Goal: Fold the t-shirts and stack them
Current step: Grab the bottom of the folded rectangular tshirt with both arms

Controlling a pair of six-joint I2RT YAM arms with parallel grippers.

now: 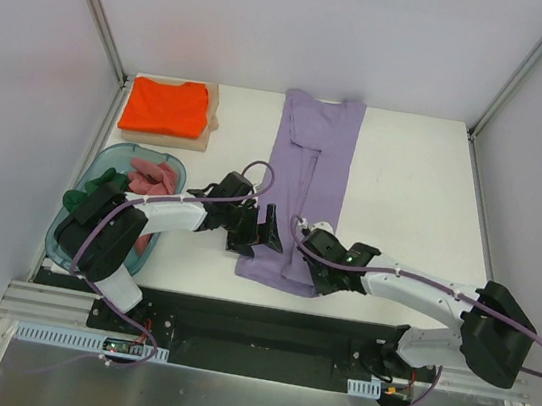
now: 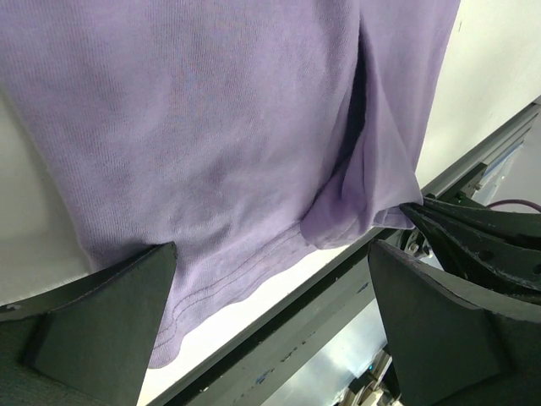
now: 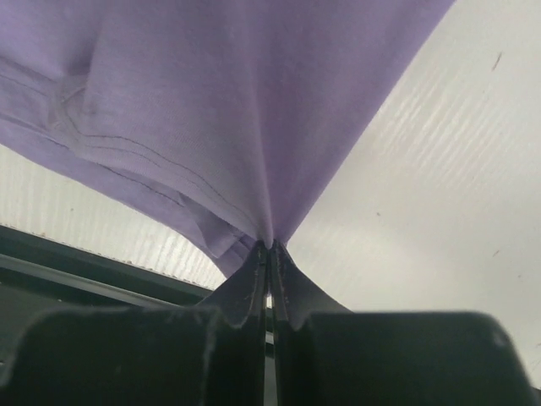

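The lavender t-shirt (image 1: 309,183) lies as a long folded strip down the middle of the table. My right gripper (image 1: 313,276) is shut on its near right hem corner (image 3: 269,235). My left gripper (image 1: 269,233) is open at the near left hem, its fingers (image 2: 101,317) wide apart over the cloth (image 2: 211,152), holding nothing. The folded orange t-shirt (image 1: 165,105) sits on the tan board (image 1: 210,124) at the back left. The pink t-shirt (image 1: 152,176) and the dark green t-shirt (image 1: 102,182) lie crumpled in the teal tub (image 1: 116,156).
The table's near edge and a black rail (image 1: 236,309) run just below the lavender hem. My right gripper's black fingers show in the left wrist view (image 2: 482,228). White walls enclose the table.
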